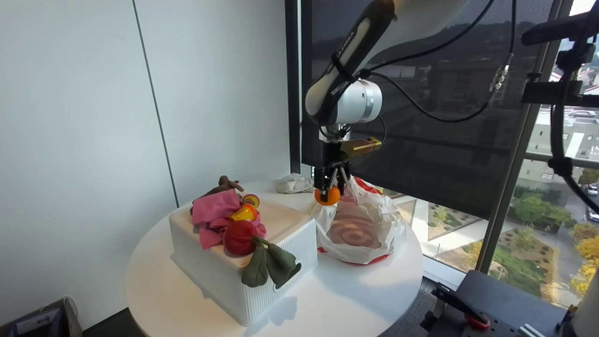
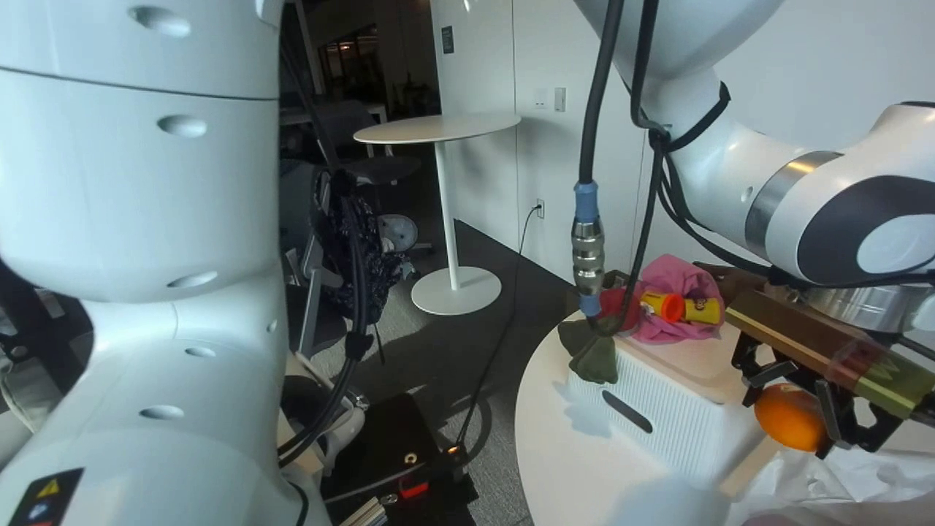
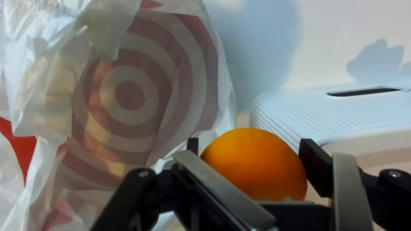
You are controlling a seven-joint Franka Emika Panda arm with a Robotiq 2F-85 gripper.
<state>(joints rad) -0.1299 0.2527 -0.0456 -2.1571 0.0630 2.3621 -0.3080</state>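
The orange sits within the tool, seemingly clasped.

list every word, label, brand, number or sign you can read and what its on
"EMIKA": robot arm; letters before it unclear
Warning triangle: sticker on the arm
Bullseye rings, no readable words: bag
Too small or blurred: tub lid, wall sign
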